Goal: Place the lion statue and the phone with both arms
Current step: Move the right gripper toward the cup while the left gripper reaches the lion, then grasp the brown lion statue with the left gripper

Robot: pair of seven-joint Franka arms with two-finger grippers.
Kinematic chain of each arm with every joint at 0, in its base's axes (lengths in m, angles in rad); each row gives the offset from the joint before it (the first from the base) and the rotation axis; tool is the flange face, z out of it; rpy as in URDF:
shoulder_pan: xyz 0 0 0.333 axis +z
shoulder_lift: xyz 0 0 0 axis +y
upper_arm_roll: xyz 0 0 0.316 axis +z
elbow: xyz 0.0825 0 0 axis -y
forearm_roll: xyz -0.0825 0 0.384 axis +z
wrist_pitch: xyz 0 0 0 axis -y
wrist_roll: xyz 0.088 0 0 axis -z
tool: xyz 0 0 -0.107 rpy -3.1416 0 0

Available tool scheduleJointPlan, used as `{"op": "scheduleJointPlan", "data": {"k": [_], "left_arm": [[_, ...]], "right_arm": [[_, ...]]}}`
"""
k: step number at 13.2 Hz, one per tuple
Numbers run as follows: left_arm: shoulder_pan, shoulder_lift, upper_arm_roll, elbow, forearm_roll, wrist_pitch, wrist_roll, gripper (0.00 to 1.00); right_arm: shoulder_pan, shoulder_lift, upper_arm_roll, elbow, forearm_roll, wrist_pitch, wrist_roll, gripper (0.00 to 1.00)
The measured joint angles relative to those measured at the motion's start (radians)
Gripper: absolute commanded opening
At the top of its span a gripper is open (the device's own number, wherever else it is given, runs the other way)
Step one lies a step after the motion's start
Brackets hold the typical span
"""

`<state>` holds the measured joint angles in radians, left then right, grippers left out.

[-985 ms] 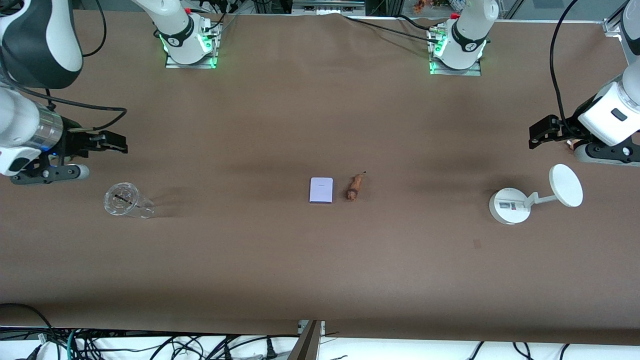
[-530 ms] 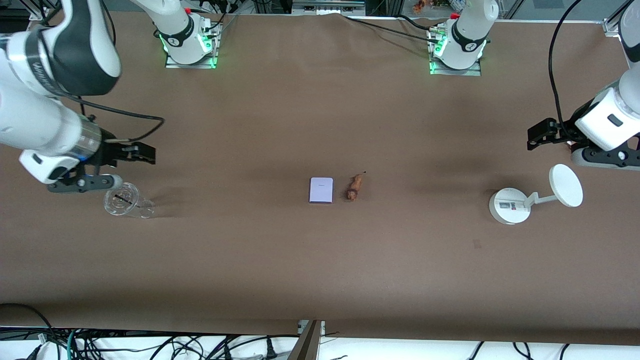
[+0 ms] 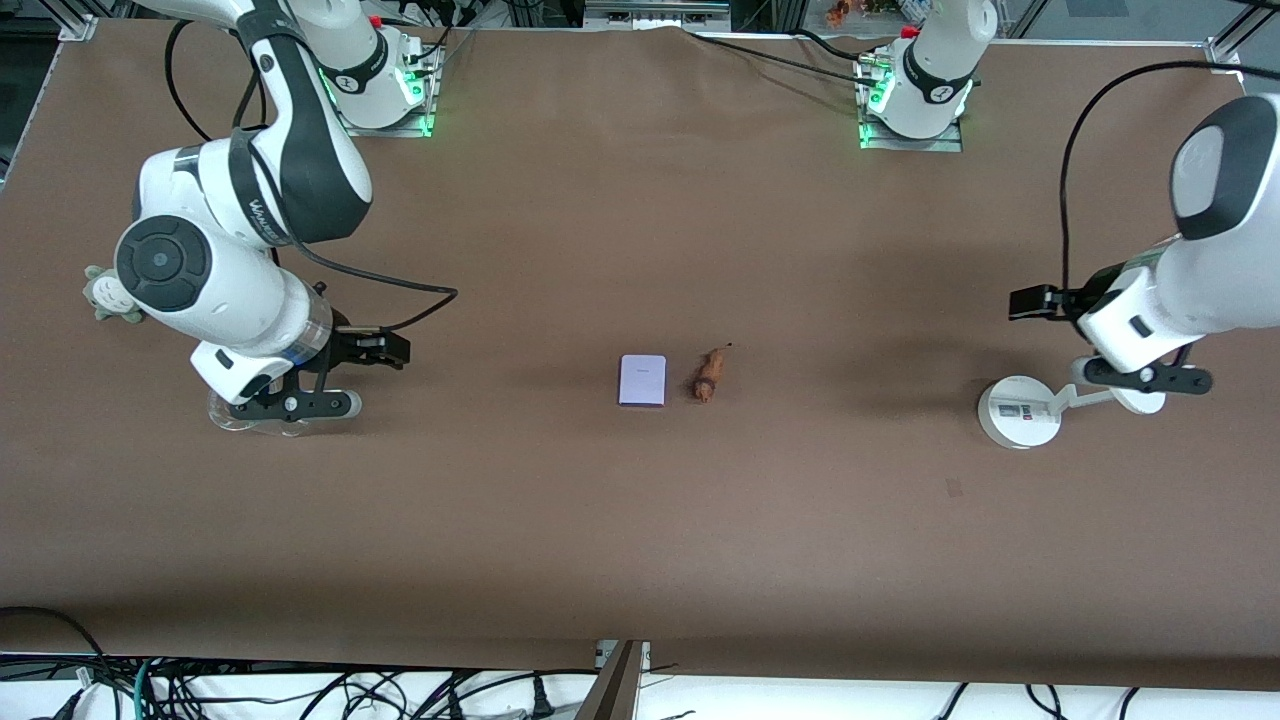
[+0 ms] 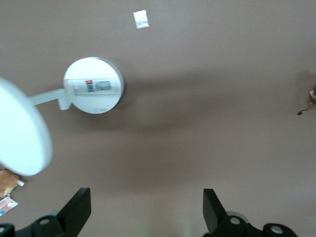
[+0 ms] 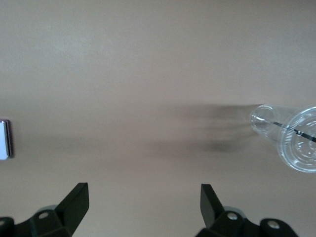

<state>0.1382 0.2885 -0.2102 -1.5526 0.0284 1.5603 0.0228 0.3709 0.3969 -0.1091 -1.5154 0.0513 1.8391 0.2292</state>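
Observation:
The phone [image 3: 642, 380], a flat pale lavender rectangle, lies at the table's middle. The lion statue [image 3: 709, 374], small and orange-brown with a thin dark tail, lies just beside it toward the left arm's end. My right gripper [image 3: 388, 347] is open and empty over bare table between the clear cup and the phone. Its wrist view shows the phone's edge [image 5: 4, 139] and its open gripper [image 5: 143, 203]. My left gripper [image 3: 1028, 302] is open and empty in the air beside the white stand. Its wrist view shows its open gripper [image 4: 146, 207] and the statue's tail [image 4: 307, 109] at the edge.
A clear plastic cup [image 3: 250, 418] stands upright under the right wrist; it also shows in the right wrist view [image 5: 291, 136]. A round white stand [image 3: 1018, 412] with a disc [image 4: 19, 131] stands under the left arm. A grey-green plush [image 3: 104, 297] sits by the table's edge at the right arm's end.
The right arm has swung in toward the table's middle. The right gripper passed over the cup; the left gripper came lower over the table beside the stand. The phone and the statue have not moved.

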Motion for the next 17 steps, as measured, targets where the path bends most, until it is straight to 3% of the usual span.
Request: {"op": "scheduleJointPlan", "data": {"k": [3,9,14,17], "left_arm": [[-0.115,0.052,-0.01,-0.001,-0.027,0.078,-0.036,1.0],[-0.324,0.217,-0.02,-0.008,-0.032,0.362,-0.108,1.0],[-0.496,0.322,-0.023,-0.041,-0.028,0.624,-0.395,1.0],[-0.539,0.381,-0.018,-0.062,0.018,0.726,-0.455,1.0]], "right_arm": [[0.014,0.003,0.0,0.0,0.003,0.013,0.032,1.0],[0.03,0.02,0.0,0.0,0.004,0.033,0.05,1.0],[0.047,0.067,0.0,0.0,0.005,0.101,0.095,1.0],[0.088,0.121,0.001,0.0,0.006,0.175,0.177,1.0]]}}
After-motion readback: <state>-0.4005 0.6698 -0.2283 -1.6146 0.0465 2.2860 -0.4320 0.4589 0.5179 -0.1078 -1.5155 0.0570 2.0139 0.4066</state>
